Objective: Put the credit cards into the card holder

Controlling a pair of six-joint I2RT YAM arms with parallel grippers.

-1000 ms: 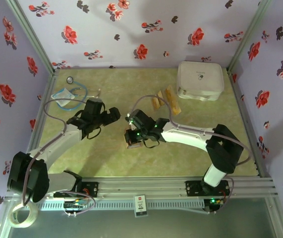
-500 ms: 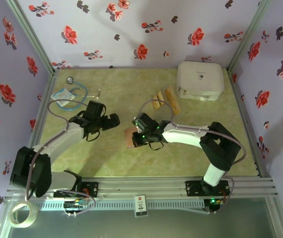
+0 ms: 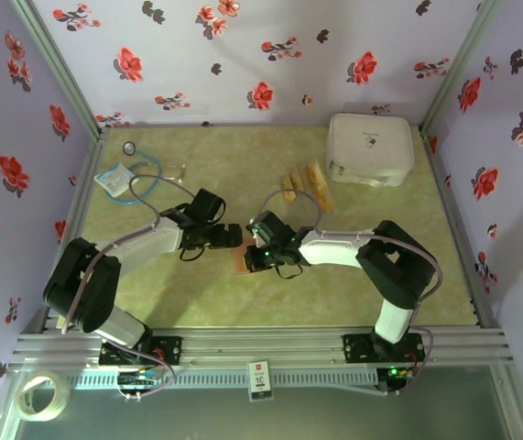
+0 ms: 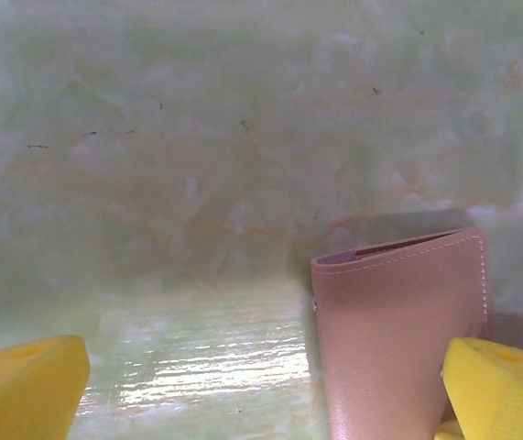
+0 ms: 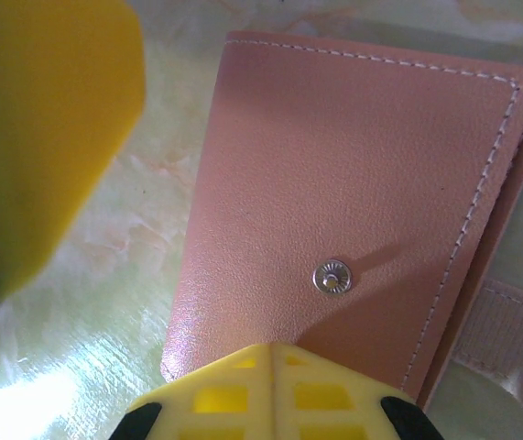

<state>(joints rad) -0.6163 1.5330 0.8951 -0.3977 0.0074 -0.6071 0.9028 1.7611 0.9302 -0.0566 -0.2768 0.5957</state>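
Note:
The card holder (image 5: 353,183), reddish-brown leather with a metal snap, stands tilted up off the table near its middle (image 3: 240,265). My right gripper (image 5: 275,390) is shut on the lower edge of its flap; from above, the right gripper (image 3: 251,258) sits just right of the holder. My left gripper (image 4: 261,403) is open and low over the table, its yellow pads (image 4: 23,390) wide apart, with the card holder (image 4: 398,339) between them, close to the right pad. From above, the left gripper (image 3: 231,236) faces the holder from the left. The credit cards (image 3: 304,186) lie behind, tan and golden.
A white zippered case (image 3: 371,148) stands at the back right. A blue-corded stethoscope (image 3: 142,168) and a small packet (image 3: 113,180) lie at the back left. A tape roll (image 3: 41,396) lies outside the frame at the front left. Floral walls enclose the table.
My left arm has swung right and low until its open jaws straddle the card holder. The right gripper has shifted slightly and brought the holder lower.

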